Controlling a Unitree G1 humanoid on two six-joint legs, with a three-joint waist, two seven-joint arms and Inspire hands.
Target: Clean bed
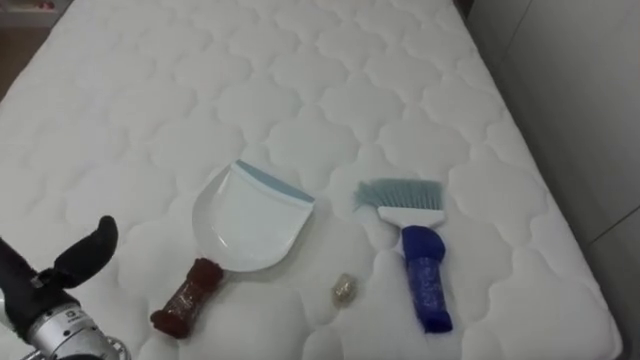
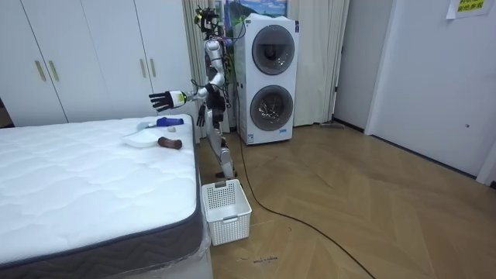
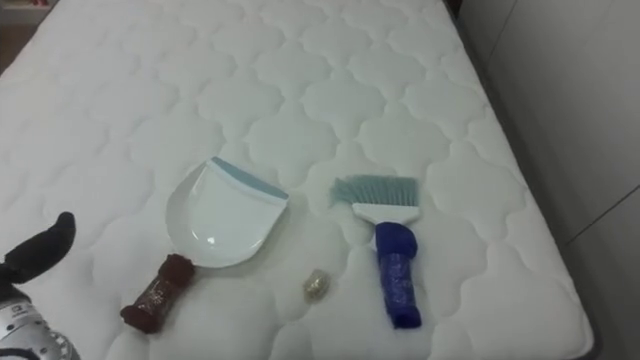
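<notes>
Overhead, the left hand [image 1: 88, 252] hovers with fingers spread beside the dustpan [image 1: 250, 218] on the mattress [image 1: 300, 80] — a brush [image 1: 418, 255] and a small scrap [image 1: 343, 290] just beyond, nothing lying between.

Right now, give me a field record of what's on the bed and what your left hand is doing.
bed: white quilted mattress
dustpan: white, brown handle toward the robot, lying flat
brush: blue handle, bristles pointing away, right of the dustpan
scrap: small, between dustpan and brush, touching neither
left hand: open, left of the dustpan handle, holding nothing
</notes>
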